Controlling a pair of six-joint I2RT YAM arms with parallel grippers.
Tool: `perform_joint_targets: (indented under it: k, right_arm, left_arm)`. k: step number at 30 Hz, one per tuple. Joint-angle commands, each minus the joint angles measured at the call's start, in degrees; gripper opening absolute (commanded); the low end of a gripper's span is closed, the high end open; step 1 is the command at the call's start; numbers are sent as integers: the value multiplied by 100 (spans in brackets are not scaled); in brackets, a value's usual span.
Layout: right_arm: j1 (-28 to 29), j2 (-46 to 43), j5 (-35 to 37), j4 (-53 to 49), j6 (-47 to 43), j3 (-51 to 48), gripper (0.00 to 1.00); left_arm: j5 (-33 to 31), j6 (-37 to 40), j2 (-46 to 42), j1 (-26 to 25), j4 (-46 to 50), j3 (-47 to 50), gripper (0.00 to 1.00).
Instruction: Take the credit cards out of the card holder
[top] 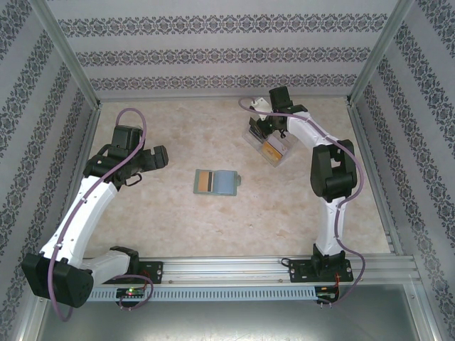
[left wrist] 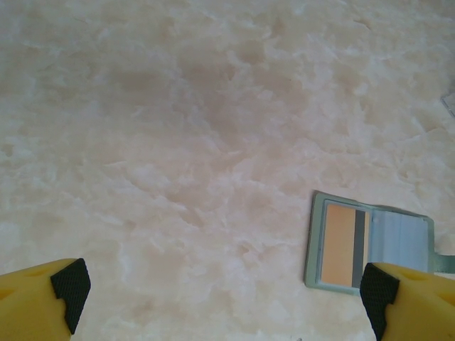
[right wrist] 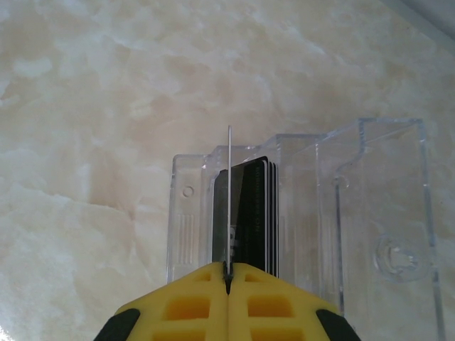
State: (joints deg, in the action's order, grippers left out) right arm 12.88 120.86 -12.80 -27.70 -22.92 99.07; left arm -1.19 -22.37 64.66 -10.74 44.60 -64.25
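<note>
The card holder lies open and flat at the middle of the table, grey-green, with a golden-yellow credit card in its left panel. In the left wrist view the card holder sits at the lower right with that card showing. My left gripper hovers open to the holder's left, nothing between its fingertips. My right gripper is shut on a thin pale credit card, seen edge-on, above the clear plastic box.
The clear plastic box lies at the back right under the right gripper and holds a stack of dark cards. Patterned walls and metal posts enclose the table on three sides.
</note>
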Motion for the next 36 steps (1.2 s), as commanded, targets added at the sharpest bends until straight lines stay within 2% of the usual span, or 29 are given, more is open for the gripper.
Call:
perform_joint_targets:
  k: [1, 13, 15, 19, 24, 27, 30, 36]
  right_arm:
    - [-37, 131, 114, -138, -142, 183, 1]
    - [-38, 228, 211, -460, -142, 308, 8]
    - [-35, 227, 231, -471, -131, 323, 11]
    - [-42, 266, 140, -793, 246, 663, 26]
    - [-46, -25, 27, -814, 628, 660, 31]
    - [-39, -375, -94, -756, 1067, 476, 37]
    - [-22, -832, -170, -615, 1875, 119, 43]
    - [345, -1896, 124, 25, 3606, -1227, 55]
  left_arm:
    - [82, 160, 11, 42, 78, 9, 99]
    - [188, 191, 11, 41, 29, 44, 100]
    - [191, 201, 11, 38, 31, 44, 99]
    - [276, 216, -19, 45, -9, 53, 99]
    - [289, 172, -68, 38, -65, 96, 99]
    - [316, 95, -20, 38, -36, 84, 99]
    - [461, -54, 112, 40, -60, 79, 99]
    - [1251, -503, 521, 38, -551, 288, 100]
